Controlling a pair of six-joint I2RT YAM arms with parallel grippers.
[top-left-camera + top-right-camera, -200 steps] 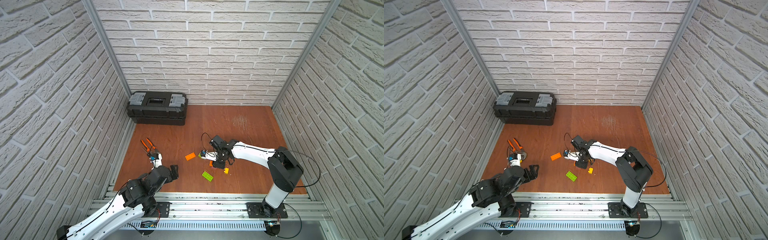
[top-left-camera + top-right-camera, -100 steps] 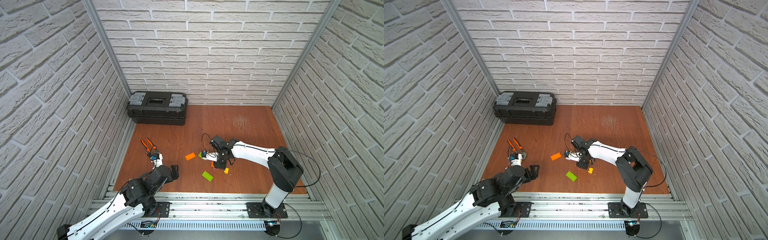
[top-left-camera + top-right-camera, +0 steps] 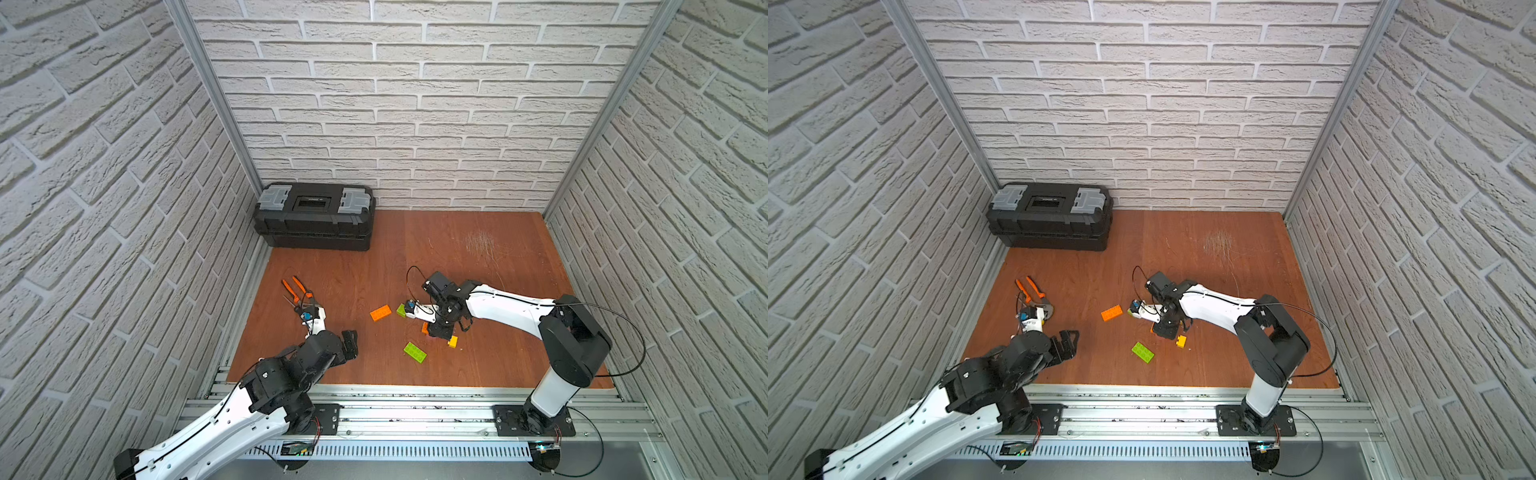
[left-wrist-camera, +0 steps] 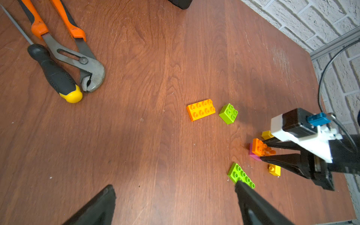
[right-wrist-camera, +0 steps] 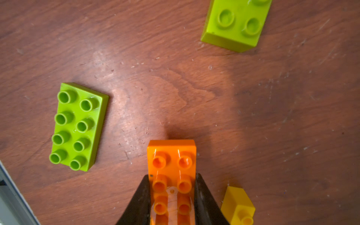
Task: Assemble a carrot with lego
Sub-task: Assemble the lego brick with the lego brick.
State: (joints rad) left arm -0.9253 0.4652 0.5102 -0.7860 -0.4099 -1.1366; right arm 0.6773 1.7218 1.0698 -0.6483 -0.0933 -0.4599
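Closest to the front edge of the bench (image 3: 498,361), the left hand (image 3: 349,338) hangs over the wood with its two fingers spread as wide as they go. There is nothing in it. Just past it and a bit to the right, the long green brick (image 3: 414,352) lies flat with its bumps up, all alone. Near it sits a yellow brick (image 3: 452,341). Right beside that, the right hand (image 5: 172,200) points down at the bench. Its two black fingers press on the long sides of an orange brick (image 5: 171,165), so it has hold of it. In the left wrist view this orange brick sits on a pink brick (image 4: 253,154) that peeks out underneath. That little stack is all there is of the carrot (image 4: 260,150) so far. A second yellow brick (image 4: 267,134) lies just behind the stack. A little farther back, a loose orange brick (image 3: 380,312) and a small green brick (image 4: 228,113) lie side by side, close but not touching. Over on the left, the pliers (image 3: 297,291) with orange handles lie next to a screwdriver (image 4: 56,76) with a black grip. Farthest away, a black toolbox (image 3: 316,216) stands shut against the back wall.
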